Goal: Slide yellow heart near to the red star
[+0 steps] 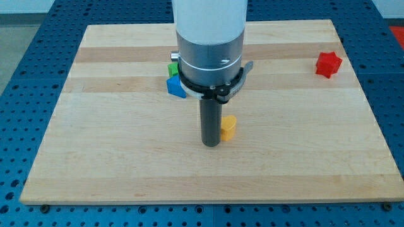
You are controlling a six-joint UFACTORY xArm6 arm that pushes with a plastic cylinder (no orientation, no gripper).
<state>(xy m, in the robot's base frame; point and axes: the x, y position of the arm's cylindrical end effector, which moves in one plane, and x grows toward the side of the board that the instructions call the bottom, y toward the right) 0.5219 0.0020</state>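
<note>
1. A pale wooden board (pixel 126 157) lies on a blue perforated bench (pixel 19 38); no writing is legible.
2. My tip (pixel 210 144) touches the yellow heart (pixel 228 127) from the view's left; there are no jaws.
3. The red star (pixel 328 64) sits well apart, upper right.
4. Blue block (pixel 175 86) and green block (pixel 172 67) are partly hidden behind the arm.

A pale wooden surface (pixel 126 157) lies flat, its planks running from the view's left to the view's right in slightly different tones. Taking its top edge as the landmark, a blue block (pixel 175 86) sits a little below that edge, just left of the middle; its shape is partly hidden and I cannot make it out. A green block (pixel 172 68) touches the blue one on the side nearer the top edge, mostly hidden too. Around the surface on all sides spreads a blue perforated base (pixel 25 44), dotted with regular holes.
</note>
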